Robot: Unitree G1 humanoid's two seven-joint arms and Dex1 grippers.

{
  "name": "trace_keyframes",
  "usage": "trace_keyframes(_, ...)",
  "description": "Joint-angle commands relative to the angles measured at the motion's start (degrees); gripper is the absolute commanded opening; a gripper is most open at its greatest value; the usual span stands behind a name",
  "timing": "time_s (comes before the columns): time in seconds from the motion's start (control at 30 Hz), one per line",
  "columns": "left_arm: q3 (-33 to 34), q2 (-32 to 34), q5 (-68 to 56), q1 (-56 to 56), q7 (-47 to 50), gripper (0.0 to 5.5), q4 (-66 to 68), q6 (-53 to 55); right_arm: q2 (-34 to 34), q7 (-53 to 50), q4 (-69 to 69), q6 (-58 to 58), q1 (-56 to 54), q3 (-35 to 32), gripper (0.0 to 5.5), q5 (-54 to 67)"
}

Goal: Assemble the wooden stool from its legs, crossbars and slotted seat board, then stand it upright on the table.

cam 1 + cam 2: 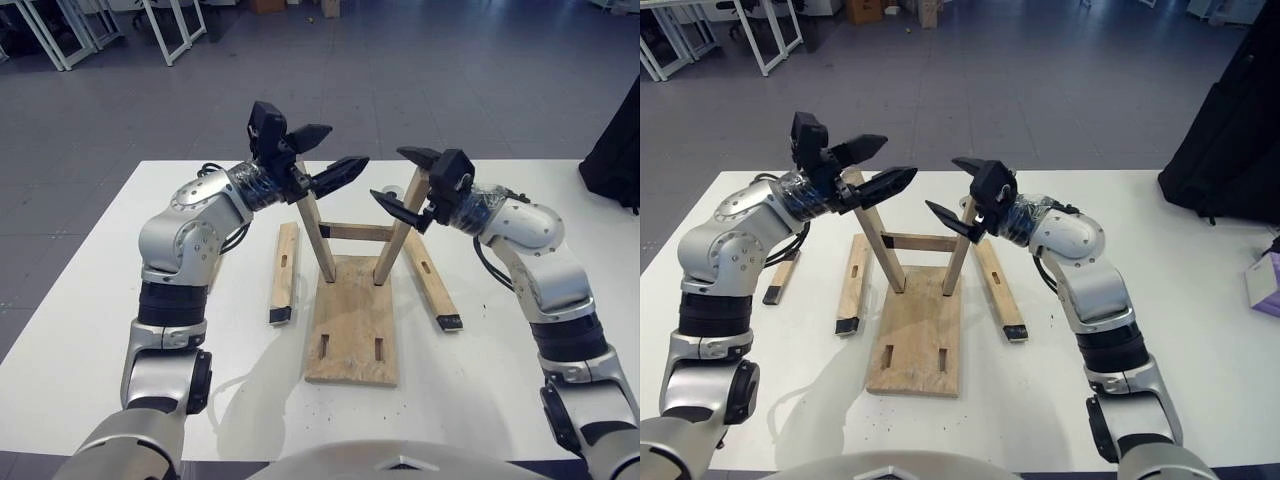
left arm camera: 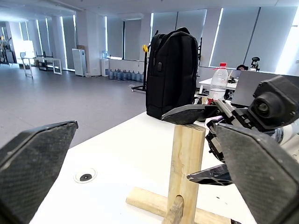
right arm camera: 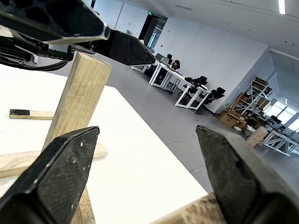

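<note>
Seat board (image 1: 350, 325) lies flat in the middle of the table (image 1: 90, 300), its two near slots (image 1: 325, 346) open. Two legs stand in its far end, leaning apart toward the top: left leg (image 1: 322, 235) and right leg (image 1: 396, 240), w/ a crossbar (image 1: 357, 232) joining them partway up. L gripper (image 1: 347, 145) is up by the left leg's top, jaws released & spread wide, grasping nothing. R gripper (image 1: 390, 175) sits at the right leg's top, jaws also spread, a finger on each side of the wood, not clenched. Flat on the table: one loose leg (image 1: 285, 268) just left of the board, another loose leg (image 1: 436, 288) just right. One more wood piece (image 1: 780, 280) lies farther left, near the L arm.
</note>
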Motion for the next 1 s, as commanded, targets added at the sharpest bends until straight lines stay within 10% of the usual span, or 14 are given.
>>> trace_keyframes(0.03,-6.7,-0.6,3.6,10.6,-0.6,5.46,4.7,5.7,-1.6,2.0,2.8,6.4,5.8,3.6,3.77,-1.6)
trace_keyframes(1.0,11.1,-2.1,-0.7,0.1,11.9,5.46,-6.2,-1.8,5.7,-8.8,-3.3,6.0,-4.2,-9.2,3.77,4.6)
